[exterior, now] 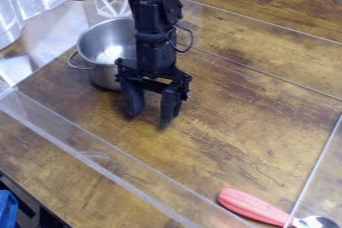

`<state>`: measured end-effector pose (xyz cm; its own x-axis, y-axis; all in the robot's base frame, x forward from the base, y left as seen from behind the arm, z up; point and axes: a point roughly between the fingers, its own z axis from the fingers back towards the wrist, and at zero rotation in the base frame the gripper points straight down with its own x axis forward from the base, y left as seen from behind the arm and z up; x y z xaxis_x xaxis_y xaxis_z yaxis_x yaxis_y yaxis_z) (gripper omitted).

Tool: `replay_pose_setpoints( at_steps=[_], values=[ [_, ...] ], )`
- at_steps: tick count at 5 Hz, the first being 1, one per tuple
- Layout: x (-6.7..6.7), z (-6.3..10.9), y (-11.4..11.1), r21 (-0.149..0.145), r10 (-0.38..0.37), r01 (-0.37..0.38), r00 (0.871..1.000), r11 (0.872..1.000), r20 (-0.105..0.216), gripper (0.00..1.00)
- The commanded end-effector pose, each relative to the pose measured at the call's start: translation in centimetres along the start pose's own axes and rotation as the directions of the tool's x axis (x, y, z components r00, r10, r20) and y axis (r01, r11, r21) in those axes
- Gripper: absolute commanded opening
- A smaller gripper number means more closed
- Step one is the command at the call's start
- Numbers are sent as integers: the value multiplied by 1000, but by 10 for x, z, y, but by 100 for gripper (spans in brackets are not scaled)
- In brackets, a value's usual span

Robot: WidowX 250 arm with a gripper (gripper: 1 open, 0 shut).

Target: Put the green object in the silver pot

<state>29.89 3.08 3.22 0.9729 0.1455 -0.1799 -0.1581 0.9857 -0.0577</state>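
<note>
The silver pot (104, 47) stands at the back left of the wooden table, round and shiny, with a small side handle toward the left. My gripper (151, 112) hangs straight down from the black arm, just in front of and to the right of the pot, its tips close to the table top. Its two dark fingers (134, 105) stand apart and bare wood shows between them, so it looks open and empty. No green object shows anywhere in the view; the arm hides part of the pot's inside.
A red-handled spoon (257, 207) lies at the front right corner. A clear plastic barrier (94, 157) runs along the table's front left edge. White cloth-like material (20, 22) lies at the far left.
</note>
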Motion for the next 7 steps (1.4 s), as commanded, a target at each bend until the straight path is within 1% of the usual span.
replay_pose_setpoints(
  at_steps=[1, 7],
  values=[
    [7, 17, 4, -6, 12, -12, 998, 1000, 64, 0],
    [8, 18, 6, -17, 13, -12, 997, 1000, 80, 0]
  ],
)
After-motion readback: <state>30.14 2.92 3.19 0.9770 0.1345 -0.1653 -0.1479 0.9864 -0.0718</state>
